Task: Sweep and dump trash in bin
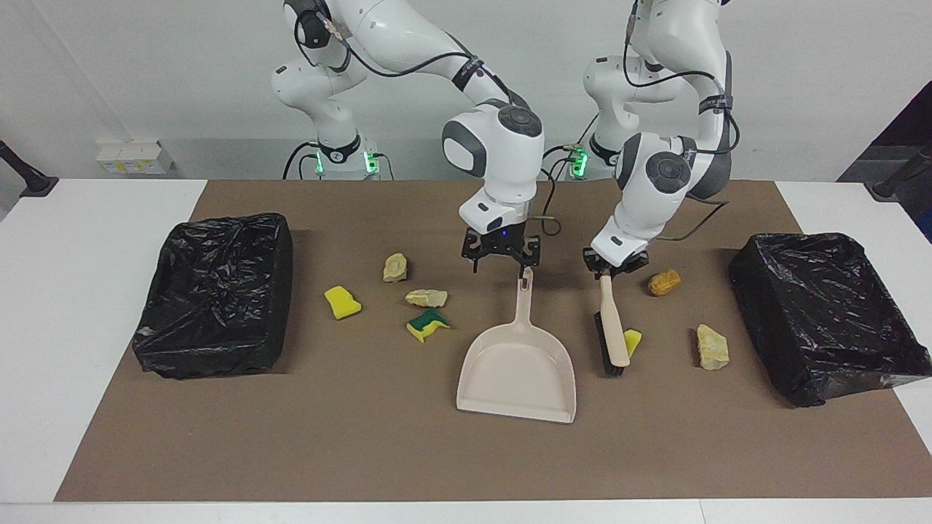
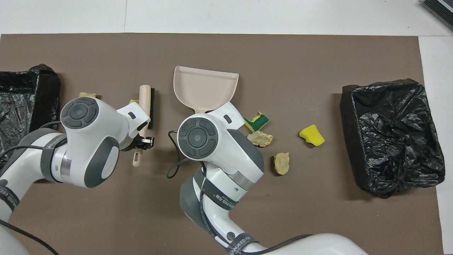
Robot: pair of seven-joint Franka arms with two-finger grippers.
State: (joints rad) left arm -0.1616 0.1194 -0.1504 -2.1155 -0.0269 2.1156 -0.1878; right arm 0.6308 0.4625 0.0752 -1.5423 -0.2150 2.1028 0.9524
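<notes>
Beige dustpan mid-mat, left tool at brush handle, sponge scraps near bin

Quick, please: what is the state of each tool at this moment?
Left tool: at the brush handle; open or closed cannot be told.
Right tool: open, over the dustpan handle, holding nothing.

Opposed high views (one steeper), shared mat
</notes>
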